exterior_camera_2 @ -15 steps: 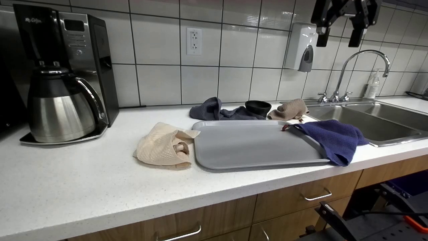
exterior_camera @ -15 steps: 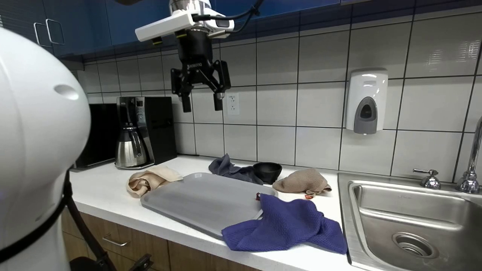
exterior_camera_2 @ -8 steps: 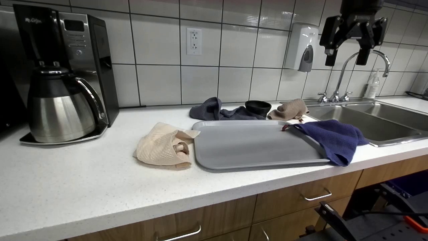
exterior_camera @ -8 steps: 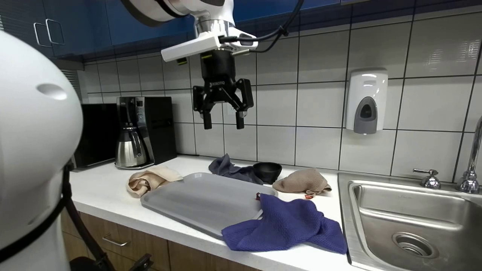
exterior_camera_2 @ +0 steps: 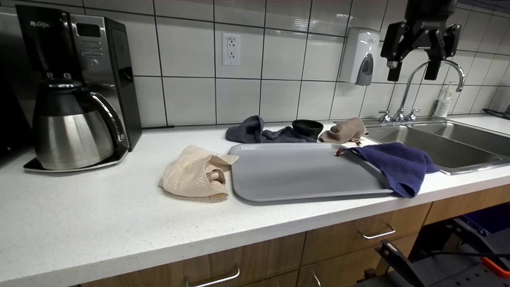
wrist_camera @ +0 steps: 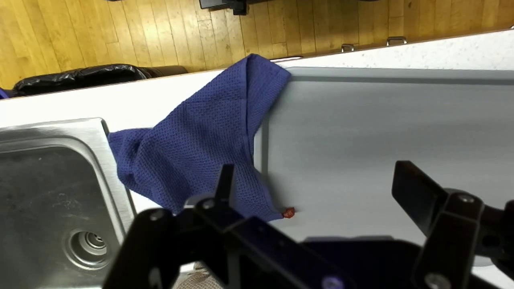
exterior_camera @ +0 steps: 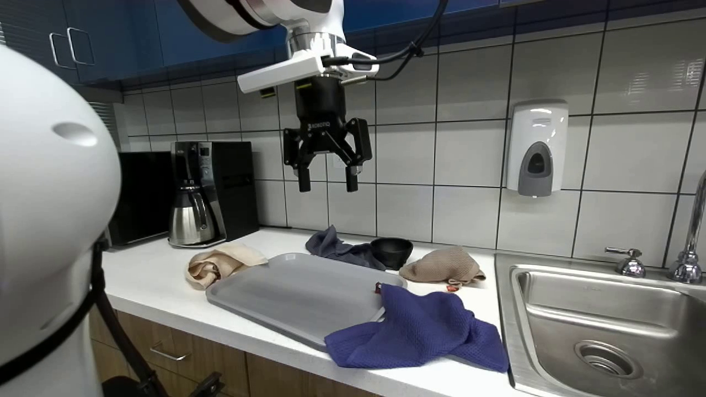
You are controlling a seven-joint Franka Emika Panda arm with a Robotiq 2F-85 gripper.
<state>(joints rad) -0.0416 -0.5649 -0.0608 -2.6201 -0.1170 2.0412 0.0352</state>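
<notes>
Jaws wide apart, well above the grey tray (exterior_camera: 298,292) and purple towel (exterior_camera: 422,331) over its edge

rough-textured purple cloth (exterior_camera: 416,331), smooth matt tray (exterior_camera: 309,292), shiny metal sink (exterior_camera: 513,320), glossy wall tiles (exterior_camera: 469,151)

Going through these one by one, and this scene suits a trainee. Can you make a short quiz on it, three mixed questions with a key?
1. Multiple choice. What laps over the rim of the gray tray?
A) the soap dispenser
B) the purple-blue cloth
C) the coffee pot

2. True or false. The claw is shut on the black bowl.

3. Count. How many cloths lie on the counter, as seen in both exterior views?

Key
1. B
2. False: it stands open and empty, above the counter.
3. Four: the purple-blue cloth, the beige cloth, the dark gray cloth and the brown cloth.
</notes>
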